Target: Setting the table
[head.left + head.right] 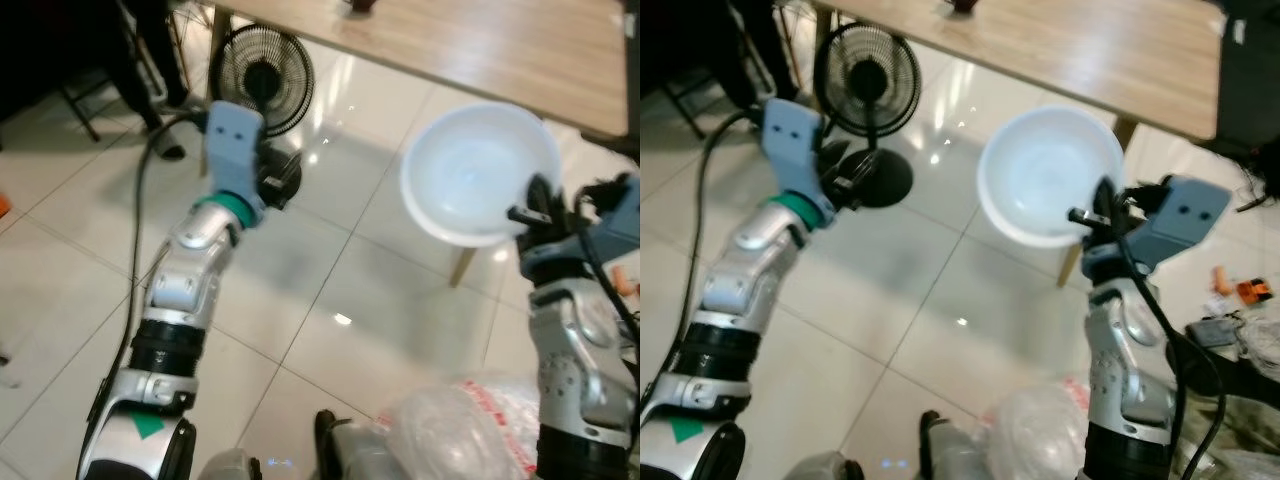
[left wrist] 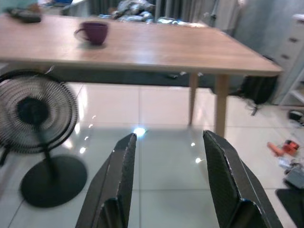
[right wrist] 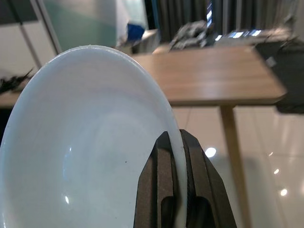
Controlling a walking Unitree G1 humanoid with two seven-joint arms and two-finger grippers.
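Bowl: white bowl (image 1: 480,172), held up in the air above the tiled floor (image 1: 330,260), short of the table's near edge and close to its near leg; its hollow faces up toward the head camera.
Right gripper: right gripper (image 3: 175,156) pinches the bowl's rim, one black finger inside and one outside, pressed tight against the rim.
Left gripper: left gripper (image 2: 168,164) raised over the floor with its two black fingers (image 2: 121,175) spread wide, nothing between them; it points toward the table.
Table: light wooden table (image 2: 142,47) ahead of both arms, its near edge running across the top of the head views.
Mug: purple mug (image 2: 93,32) stands upright on the tabletop left of the middle, well apart from the bowl.
Fan: black floor fan (image 1: 264,66) stands on the floor beside the table's near edge, just ahead of the left arm.
Bag: crumpled clear plastic bag (image 1: 455,425) on the floor by the right arm's base.
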